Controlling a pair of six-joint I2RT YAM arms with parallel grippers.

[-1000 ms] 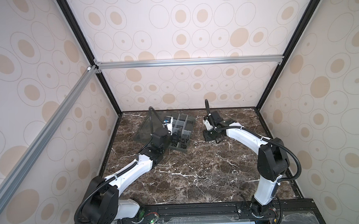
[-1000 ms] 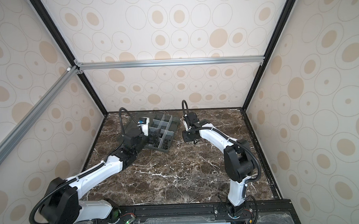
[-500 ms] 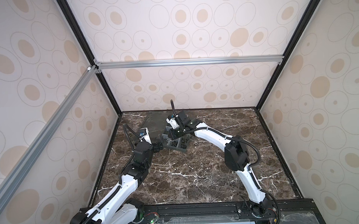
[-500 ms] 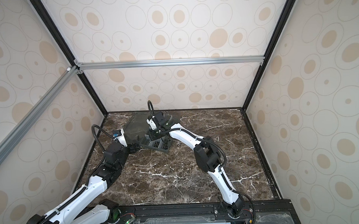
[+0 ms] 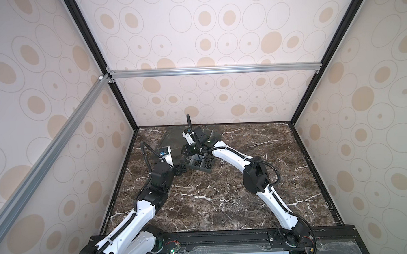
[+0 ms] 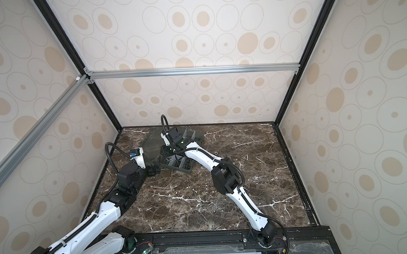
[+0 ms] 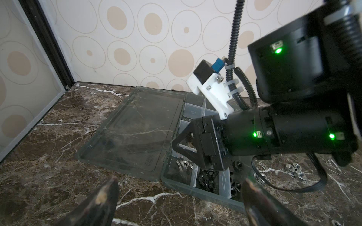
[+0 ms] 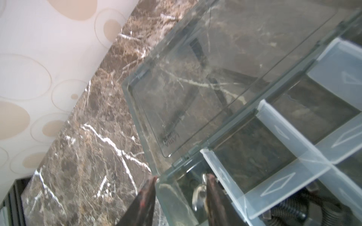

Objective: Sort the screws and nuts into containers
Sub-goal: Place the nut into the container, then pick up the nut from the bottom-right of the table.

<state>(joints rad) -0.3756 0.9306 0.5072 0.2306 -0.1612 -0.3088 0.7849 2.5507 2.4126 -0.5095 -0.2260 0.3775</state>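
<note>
The grey organizer box lies at the back of the table in both top views, and its cells are the containers. My right gripper is open, tips down at the box's corner, one finger outside the wall and one inside a cell beside a silver winged nut. A black threaded screw lies in a neighbouring cell. In the left wrist view, black nuts fill a front cell. My left gripper is open and empty, just short of the box's front wall.
The box's clear lid lies flat and open on the box's left side. A few loose silver nuts rest on the marble right of the box. Enclosure walls close in on three sides.
The right arm swung from the right of the box to over its left cells, and its jaws have opened. The left arm pulled back from the box toward the near left.
</note>
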